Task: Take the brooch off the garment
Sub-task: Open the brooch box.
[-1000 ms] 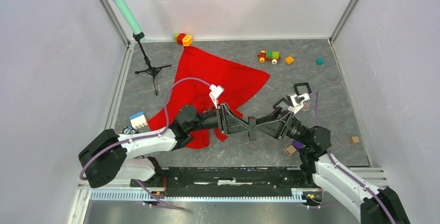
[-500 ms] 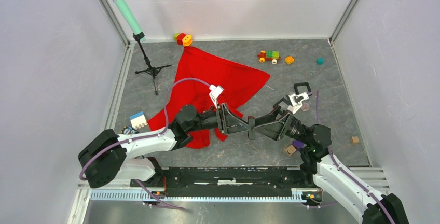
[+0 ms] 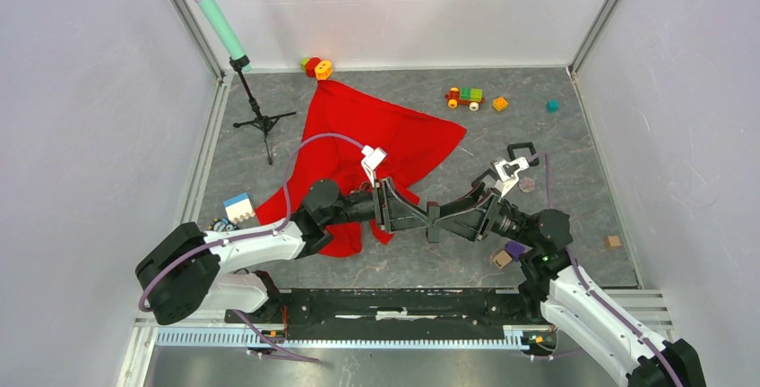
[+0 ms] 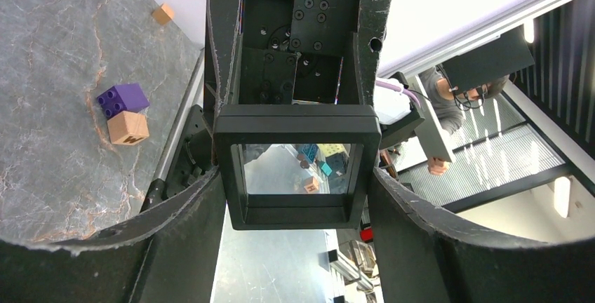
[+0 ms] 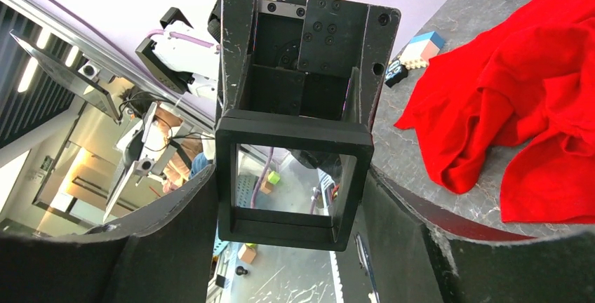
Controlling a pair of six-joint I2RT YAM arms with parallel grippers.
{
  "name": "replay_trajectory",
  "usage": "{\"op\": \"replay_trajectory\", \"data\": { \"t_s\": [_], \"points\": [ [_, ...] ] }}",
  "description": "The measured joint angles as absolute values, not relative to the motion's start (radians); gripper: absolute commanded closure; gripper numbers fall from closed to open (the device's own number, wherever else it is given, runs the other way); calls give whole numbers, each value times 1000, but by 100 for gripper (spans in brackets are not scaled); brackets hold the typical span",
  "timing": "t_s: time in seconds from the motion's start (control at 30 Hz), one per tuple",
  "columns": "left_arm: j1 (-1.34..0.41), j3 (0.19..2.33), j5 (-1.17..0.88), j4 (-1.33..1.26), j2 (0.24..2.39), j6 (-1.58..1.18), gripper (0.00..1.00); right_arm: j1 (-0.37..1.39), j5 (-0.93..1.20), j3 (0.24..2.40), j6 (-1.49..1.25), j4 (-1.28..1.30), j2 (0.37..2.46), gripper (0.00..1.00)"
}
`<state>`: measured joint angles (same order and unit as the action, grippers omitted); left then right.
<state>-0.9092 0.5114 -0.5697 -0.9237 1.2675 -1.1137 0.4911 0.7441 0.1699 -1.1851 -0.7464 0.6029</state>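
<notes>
Grip shared: left pincer (image 4: pixel 298 177) and right pincer (image 5: pixel 291 184) both clamped on black square frame (image 4: pixel 298 119); garment (image 3: pixel 376 136) at 11 o'clock.

Legible marking: one. A dark "H" stands on the face of the tan cube (image 4: pixel 128 128) that is turned toward the left wrist camera. This cube lies on the worktop (image 4: pixel 56 50), just beside a purple brick (image 4: pixel 122 99). In the top view the same cube (image 3: pixel 501 260) is too small for the letter to be read. All other surfaces in the three views carry no readable text, label, brand, number or sign.
</notes>
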Motion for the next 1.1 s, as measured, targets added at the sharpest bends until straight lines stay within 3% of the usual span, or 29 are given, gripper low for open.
{"op": "replay_trajectory", "data": {
  "t_s": [0.17,0.43,0.73,0.9,1.0,1.1],
  "points": [
    [-909,511,-569,-926,1267,-1114,26,491,744,170,-1185,-746,602,46],
    [-909,506,-561,-929,1267,-1114,16,491,742,170,-1179,-747,601,45],
    [-912,504,-519,-936,1267,-1118,10,511,757,170,-1145,-729,603,44],
    [-912,504,-496,-946,1267,-1120,26,517,772,170,-1135,-717,603,44],
    [-912,504,-493,-952,1267,-1118,15,517,773,170,-1136,-709,603,44],
    [-912,504,-493,-954,1270,-1122,10,517,774,170,-1135,-704,603,44]
  ]
}}
